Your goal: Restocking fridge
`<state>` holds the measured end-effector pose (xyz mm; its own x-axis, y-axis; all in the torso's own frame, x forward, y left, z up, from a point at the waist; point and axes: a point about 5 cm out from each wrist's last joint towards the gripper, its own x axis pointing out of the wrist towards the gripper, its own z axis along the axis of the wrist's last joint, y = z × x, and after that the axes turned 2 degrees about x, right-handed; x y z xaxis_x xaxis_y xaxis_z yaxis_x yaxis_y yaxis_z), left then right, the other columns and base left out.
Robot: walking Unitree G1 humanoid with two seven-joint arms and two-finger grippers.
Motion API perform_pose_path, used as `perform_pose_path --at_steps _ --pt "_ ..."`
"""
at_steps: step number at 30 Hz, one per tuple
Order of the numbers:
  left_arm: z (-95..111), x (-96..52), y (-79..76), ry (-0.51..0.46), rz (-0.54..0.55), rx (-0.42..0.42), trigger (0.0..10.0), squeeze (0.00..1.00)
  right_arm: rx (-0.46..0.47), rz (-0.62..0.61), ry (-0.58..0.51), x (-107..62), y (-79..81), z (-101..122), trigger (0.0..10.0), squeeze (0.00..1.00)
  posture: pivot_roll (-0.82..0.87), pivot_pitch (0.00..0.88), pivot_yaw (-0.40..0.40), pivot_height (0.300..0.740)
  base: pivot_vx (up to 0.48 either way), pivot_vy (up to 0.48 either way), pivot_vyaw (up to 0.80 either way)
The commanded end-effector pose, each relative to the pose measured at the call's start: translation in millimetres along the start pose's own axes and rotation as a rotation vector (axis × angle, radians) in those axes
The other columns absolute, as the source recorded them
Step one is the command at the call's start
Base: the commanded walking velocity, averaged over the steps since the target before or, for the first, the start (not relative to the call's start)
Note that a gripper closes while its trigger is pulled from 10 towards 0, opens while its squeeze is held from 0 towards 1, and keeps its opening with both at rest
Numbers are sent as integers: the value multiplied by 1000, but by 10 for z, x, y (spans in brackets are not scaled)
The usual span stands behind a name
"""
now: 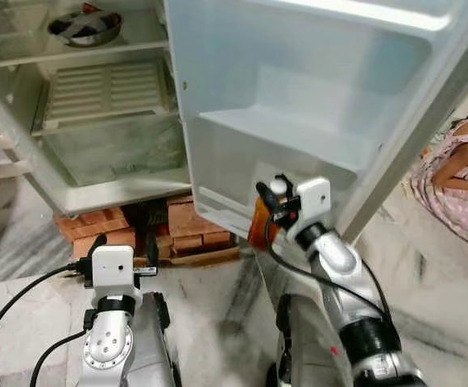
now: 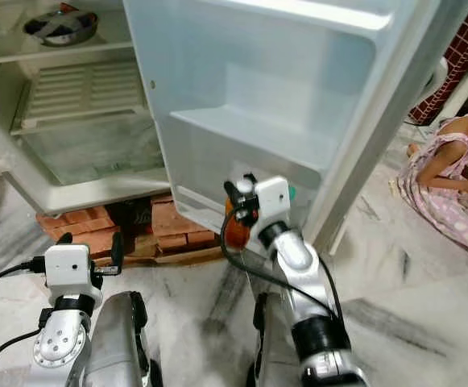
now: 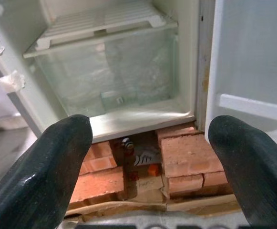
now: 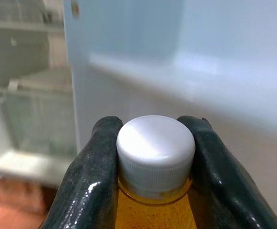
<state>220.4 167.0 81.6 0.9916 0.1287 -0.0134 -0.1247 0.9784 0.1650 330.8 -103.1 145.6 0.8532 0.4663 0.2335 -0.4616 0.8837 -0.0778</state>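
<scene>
1. Right gripper (image 4: 150,162) clamps orange drink bottle (image 4: 153,200) at its white cap (image 4: 156,145), just beside fridge door (image 1: 314,105) lower shelf.
2. Left gripper (image 3: 150,162) spread wide, holding nothing, low before fridge door, facing bricks (image 3: 188,157).

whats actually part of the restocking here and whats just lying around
Part of the job:
- orange bottle, white cap clamped in the right gripper
- open fridge door with its shelves
- left gripper, open, facing the crisper drawer

Just lying about:
- bricks under the fridge
- steel bowl on the top shelf
- person on the floor
</scene>
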Motion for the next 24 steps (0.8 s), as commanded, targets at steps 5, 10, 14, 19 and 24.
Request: perform_pose_path --at_steps 5,10,14,19,24 --pt "38 7 19 -5 -5 17 10000 0 -118 30 -43 119 42 52 10000 0 67 165 -1 530 0 0 0" --pt "53 8 30 -7 3 20 10000 0 -177 41 25 88 45 -127 10000 0 79 168 -5 530 0 0 0" --pt "44 -5 30 -3 1 21 10000 0 -220 57 94 19 100 -326 10000 0 78 171 -2 530 0 0 0" --pt "55 3 28 -5 -3 23 10000 0 -295 80 72 27 204 -359 10000 0 90 171 1 530 0 0 0" --pt "60 4 29 -4 -5 26 10000 0 -366 52 -18 149 249 -221 10000 0 88 172 0 530 0 0 0"
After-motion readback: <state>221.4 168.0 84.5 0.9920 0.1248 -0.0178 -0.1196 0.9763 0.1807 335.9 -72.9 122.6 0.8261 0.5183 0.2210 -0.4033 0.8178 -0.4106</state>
